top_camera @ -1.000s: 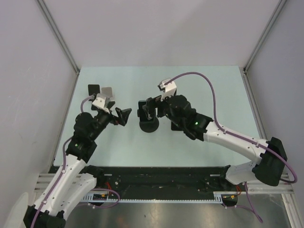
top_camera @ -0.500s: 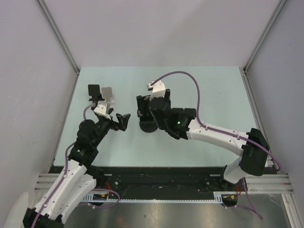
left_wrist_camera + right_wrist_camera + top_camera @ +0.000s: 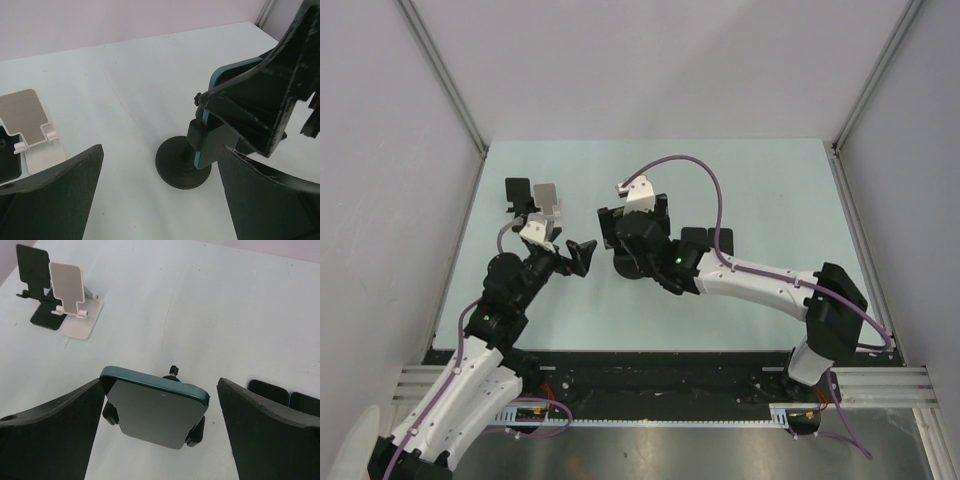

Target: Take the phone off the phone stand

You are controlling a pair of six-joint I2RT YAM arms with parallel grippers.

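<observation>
the phone [image 3: 157,412] sits in the phone stand [image 3: 183,165]; right fingers [image 3: 260,425] gape wide on either side of it, left fingers [image 3: 55,195] wide too, near the stand.

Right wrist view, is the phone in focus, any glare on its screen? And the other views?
Right wrist: phone sharp, screen an even pale grey sheen, no hot spot; near jaws dark and soft-edged. Left wrist: near jaws soft, phone stand base clear. Top external: flat light, faint shadows.

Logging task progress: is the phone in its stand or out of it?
In. The phone sits clamped in the stand, above its round base; the right tool stands open around it.
</observation>
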